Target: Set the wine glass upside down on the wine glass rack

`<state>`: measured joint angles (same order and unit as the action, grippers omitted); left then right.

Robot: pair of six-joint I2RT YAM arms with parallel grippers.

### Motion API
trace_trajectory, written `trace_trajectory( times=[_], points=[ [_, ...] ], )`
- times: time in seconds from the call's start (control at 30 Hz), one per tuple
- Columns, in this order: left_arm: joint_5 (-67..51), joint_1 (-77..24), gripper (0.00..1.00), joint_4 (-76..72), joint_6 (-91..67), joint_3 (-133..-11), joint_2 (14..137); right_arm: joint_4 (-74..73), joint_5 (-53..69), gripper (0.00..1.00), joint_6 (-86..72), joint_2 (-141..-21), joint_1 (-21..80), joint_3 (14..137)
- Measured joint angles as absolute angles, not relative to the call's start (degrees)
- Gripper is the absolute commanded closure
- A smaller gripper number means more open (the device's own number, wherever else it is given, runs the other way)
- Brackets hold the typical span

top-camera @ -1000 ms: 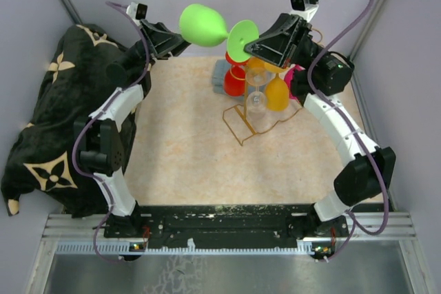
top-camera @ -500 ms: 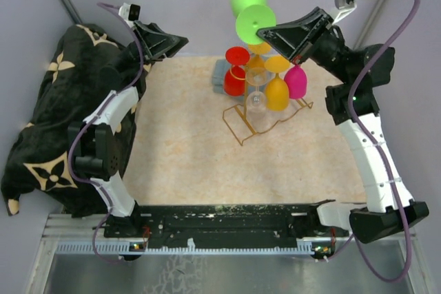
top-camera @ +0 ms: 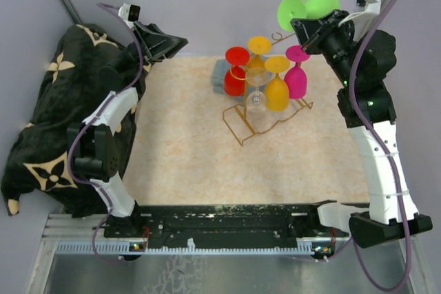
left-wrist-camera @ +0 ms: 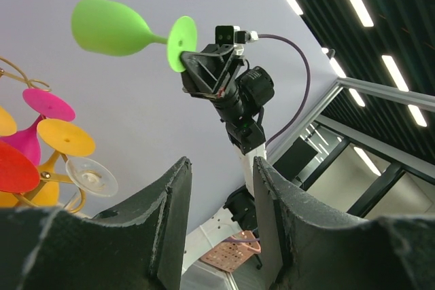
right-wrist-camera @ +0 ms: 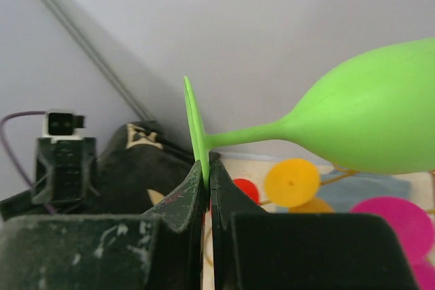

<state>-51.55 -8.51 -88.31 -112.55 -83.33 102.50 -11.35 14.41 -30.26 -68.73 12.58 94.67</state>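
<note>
My right gripper (top-camera: 303, 31) is shut on the round foot of a green wine glass (top-camera: 308, 9). It holds the glass sideways, high at the back right, above and right of the gold wire rack (top-camera: 260, 123). The right wrist view shows the fingers (right-wrist-camera: 193, 198) pinching the foot's rim, with the green glass (right-wrist-camera: 370, 120) pointing right. The left wrist view shows the green glass (left-wrist-camera: 112, 27) held in the air. My left gripper (top-camera: 180, 40) is open and empty at the back left; its fingers (left-wrist-camera: 170, 215) stand apart.
Red (top-camera: 236, 74), orange (top-camera: 276, 87), pink (top-camera: 297, 75) and clear (top-camera: 255, 98) glasses hang upside down on the rack. A grey object (top-camera: 220, 75) lies behind it. A black patterned cloth (top-camera: 55, 108) covers the left side.
My right arm has swung the green glass from above the rack's back to the far right and lower, turning it so the bowl points right. The left arm stays still.
</note>
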Motion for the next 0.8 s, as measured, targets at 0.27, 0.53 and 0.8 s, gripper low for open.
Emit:
trace_trajectory(
  times=[0.27, 0.53, 0.8],
  points=[
    [-51.7, -8.5, 0.53, -88.3, -112.7, -83.3, 101.9, -17.7, 3.6, 1.00, -25.0, -68.5, 8.1, 95.3],
    [-51.7, -8.5, 0.53, -88.3, -112.8, -83.3, 101.8, -19.6, -0.2, 1.00, -25.5, -68.4, 3.0, 95.1],
    [-52.1, -8.5, 0.53, -88.3, -112.9, -82.8, 100.7, -22.2, 0.1, 1.00, -29.8, -70.3, -2.8, 94.1]
  ],
)
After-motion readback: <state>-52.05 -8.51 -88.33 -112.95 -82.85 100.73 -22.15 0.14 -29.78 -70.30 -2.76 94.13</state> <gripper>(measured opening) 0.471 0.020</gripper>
